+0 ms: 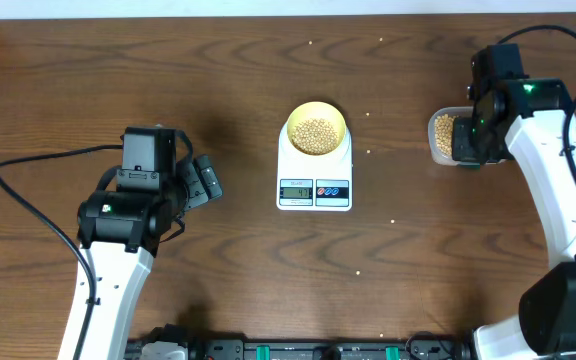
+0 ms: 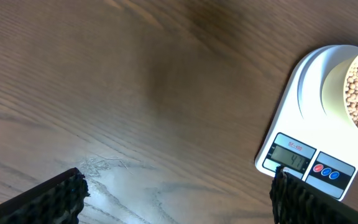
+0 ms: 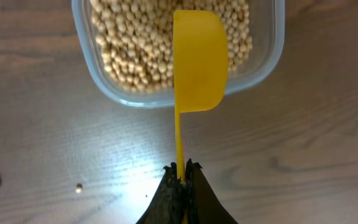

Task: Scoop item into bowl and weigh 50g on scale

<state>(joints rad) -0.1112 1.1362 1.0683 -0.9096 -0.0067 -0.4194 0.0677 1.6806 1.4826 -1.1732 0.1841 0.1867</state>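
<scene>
1. My right jaws are pressed together on the thin handle of the yellow scoop [image 3: 197,59]. The handle runs straight out from them, so the scoop's long axis is the jaws' own line.
2. The scoop's head hangs over the near wall of the clear container [image 3: 272,62], with the beans [image 3: 135,43] dead ahead. I judge the next dip needs a push forward and down along that axis, with no sideways shift.
3. The bowl [image 1: 317,106] sits on the scale [image 1: 314,172] at mid-desk [image 1: 168,60] and holds a layer of beans. It lies well apart, to the left of my right arm, so a loaded scoop must travel that way.
4. The display [image 2: 293,154] seems short of fifty, but I can't read the digits firmly.
5. My left jaws are spread wide and empty over bare desk, with the scale off to their right. The right arm has the tool and is nearer the container.
</scene>
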